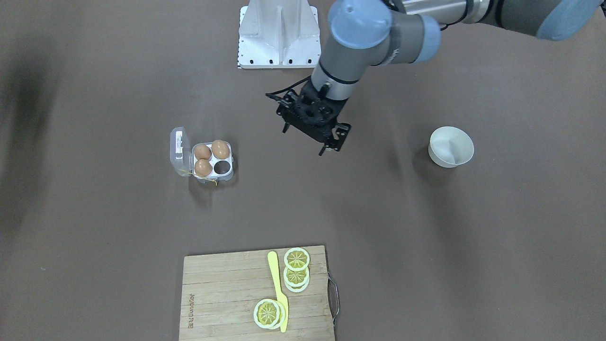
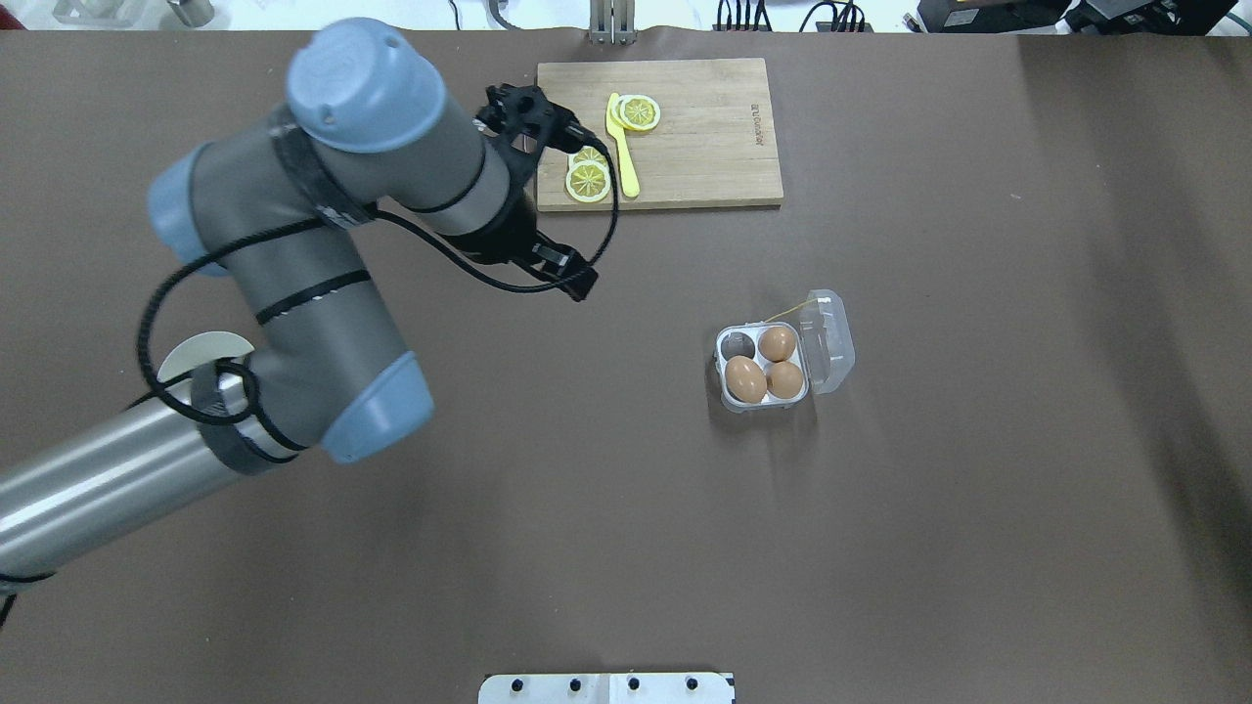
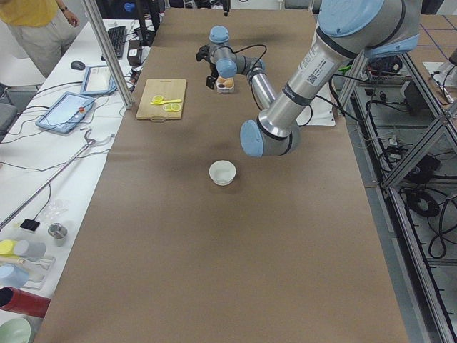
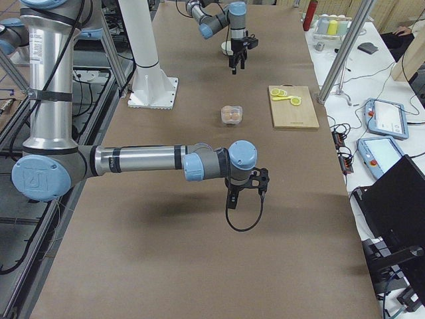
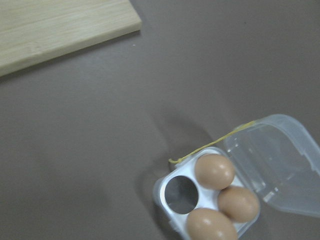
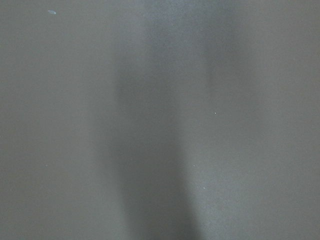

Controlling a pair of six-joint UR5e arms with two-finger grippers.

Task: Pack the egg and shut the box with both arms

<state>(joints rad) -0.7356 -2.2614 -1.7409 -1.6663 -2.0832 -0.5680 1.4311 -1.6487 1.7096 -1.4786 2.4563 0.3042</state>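
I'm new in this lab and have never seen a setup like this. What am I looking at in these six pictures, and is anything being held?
It is a robot with two jointed arms at a brown table, each ending in a two-finger gripper. Two pictures look down from cameras in front of and behind the robot, two look along the table from its ends, and two come from cameras on the wrists. On the table lie an open clear egg box with three brown eggs and one empty cup, an empty white bowl, and a wooden cutting board with lemon slices and a yellow knife. The left gripper hangs open, seemingly empty, between box and bowl. The right gripper hovers over the table away from these things; whether it is open cannot be told.
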